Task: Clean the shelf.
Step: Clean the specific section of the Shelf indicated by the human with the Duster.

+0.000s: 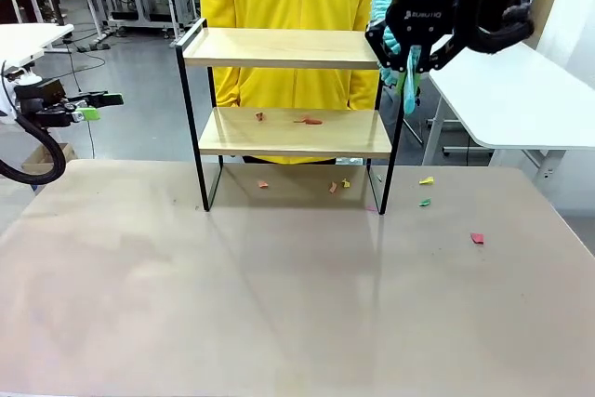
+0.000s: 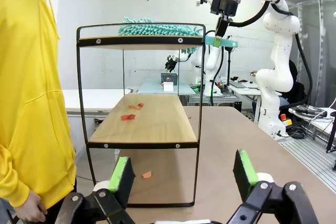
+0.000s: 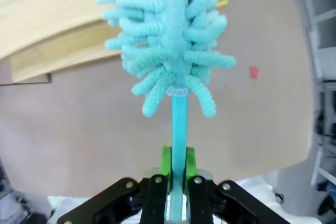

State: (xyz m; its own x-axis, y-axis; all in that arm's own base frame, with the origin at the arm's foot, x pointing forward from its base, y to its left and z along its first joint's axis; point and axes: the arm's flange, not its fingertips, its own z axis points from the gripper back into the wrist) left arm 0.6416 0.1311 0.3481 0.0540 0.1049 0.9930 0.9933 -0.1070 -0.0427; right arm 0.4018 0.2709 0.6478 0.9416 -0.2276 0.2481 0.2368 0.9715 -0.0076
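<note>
The right claw [image 3: 177, 157] was clamped on the thin handle of a teal chenille duster [image 3: 170, 51]. The shelf [image 1: 279, 46] stood just beside this claw, on the side toward the left claw. The fluffy head lay over the top board. The lower board, with some orange paper scraps [image 1: 307, 120] on it, was lower than the claw and off to its side. The left claw [image 2: 184, 169] had its fingers apart and held nothing; it was well apart from the shelf and faced its end. I judge the shelf to be light and stiff on its thin black frame, so a hard push may slide or tip it. To steady it, an upright post or a side rail looks like the best place.
</note>
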